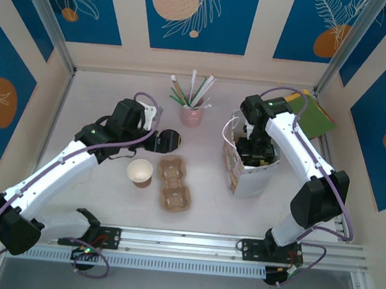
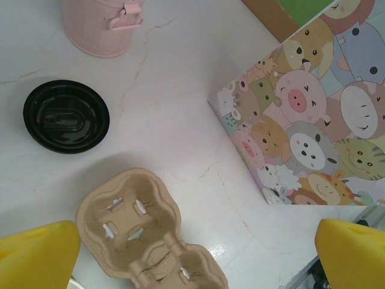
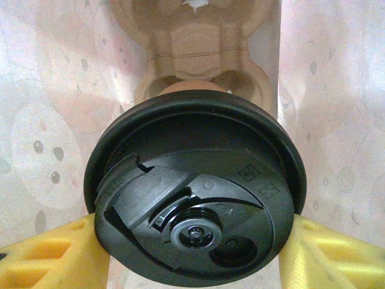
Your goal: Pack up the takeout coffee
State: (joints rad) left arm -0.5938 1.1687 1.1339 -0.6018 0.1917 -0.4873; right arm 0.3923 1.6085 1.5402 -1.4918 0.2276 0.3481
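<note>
Top external: right gripper (image 1: 254, 149) sunk in the cartoon paper bag (image 1: 248, 181), right of centre. We count one bag, one pulp cup tray (image 1: 175, 183) on the table, one lidless cup (image 1: 139, 172), one loose black lid (image 1: 169, 140)

Left wrist: left gripper (image 2: 192, 259) wide open, empty, near the tray

Right wrist: yellow fingers (image 3: 54, 253) clamp the one takeout coffee (image 3: 195, 211) over a second tray (image 3: 195, 42) inside the bag. We judge an off-centre release could miss the slot and tip it, or the lid rim could snag the bag wall

Bright, even light, soft shadows on the table (image 2: 180, 120), left fingers (image 2: 36, 256) slightly blurred at the frame edge.
</note>
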